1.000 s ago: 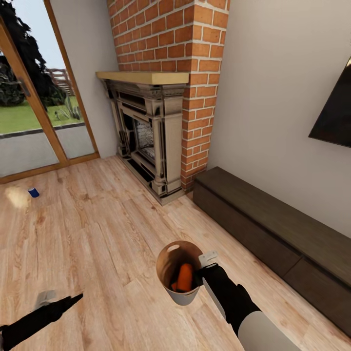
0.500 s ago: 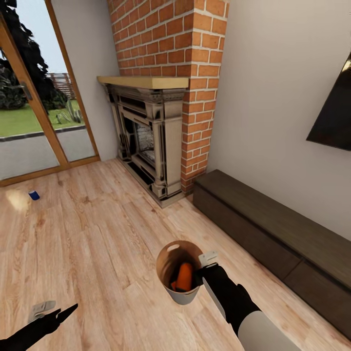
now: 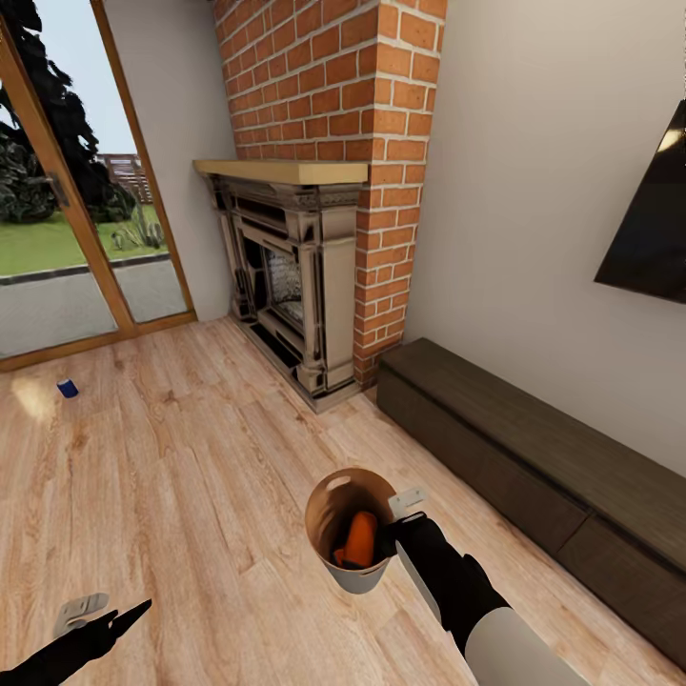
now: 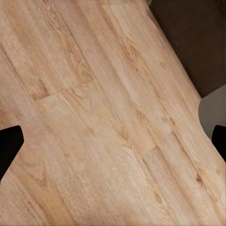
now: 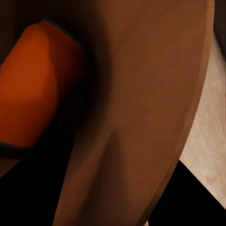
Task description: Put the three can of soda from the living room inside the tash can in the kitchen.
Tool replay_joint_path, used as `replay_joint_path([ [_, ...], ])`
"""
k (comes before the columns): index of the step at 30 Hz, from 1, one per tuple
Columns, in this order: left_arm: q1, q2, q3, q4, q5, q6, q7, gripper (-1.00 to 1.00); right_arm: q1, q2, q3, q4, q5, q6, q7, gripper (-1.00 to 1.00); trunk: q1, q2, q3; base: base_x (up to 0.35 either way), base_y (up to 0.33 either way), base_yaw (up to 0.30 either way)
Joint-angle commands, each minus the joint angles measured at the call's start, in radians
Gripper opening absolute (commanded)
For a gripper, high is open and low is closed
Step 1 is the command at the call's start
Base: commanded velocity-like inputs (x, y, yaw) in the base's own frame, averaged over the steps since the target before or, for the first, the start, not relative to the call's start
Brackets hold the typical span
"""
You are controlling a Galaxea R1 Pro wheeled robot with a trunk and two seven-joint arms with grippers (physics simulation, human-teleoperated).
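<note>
My right gripper [image 3: 393, 532] is pinched on the rim of the trash can [image 3: 333, 495], holding it off the plank floor [image 3: 191, 476] in front of the brick fireplace [image 3: 314, 276], and an orange soda can [image 3: 360, 539] leans inside it, with a second orange one [image 3: 338, 557] just showing beside it. My left gripper [image 3: 100, 610] hangs low over the floor with its fingers spread wide and nothing between them. The blue soda can [image 3: 67, 388] stands on the floor close to the glass doors [image 3: 67, 238], well apart from both arms.

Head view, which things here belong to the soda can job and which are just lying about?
Job: trash can held by the right end effector; orange soda can inside it; blue soda can on the floor.
Lying about: brick fireplace; low dark bench; wall TV.
</note>
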Motion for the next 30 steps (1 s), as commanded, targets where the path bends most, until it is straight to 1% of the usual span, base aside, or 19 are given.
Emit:
replay_joint_path([
  [1,0.000,0.000,0.000,0.000,0.000,-0.001,0.000,1.00,0.000,0.000,0.000,-0.001,-0.002,-0.001,0.002,-1.00,0.000,0.000,0.002,0.000,0.000,0.000],
  [30,0.000,0.000,-0.002,0.002,0.000,-0.007,-0.001,1.00,0.000,0.000,0.000,-0.001,-0.002,0.000,0.002,-1.00,0.000,0.000,0.050,0.000,0.000,0.000],
])
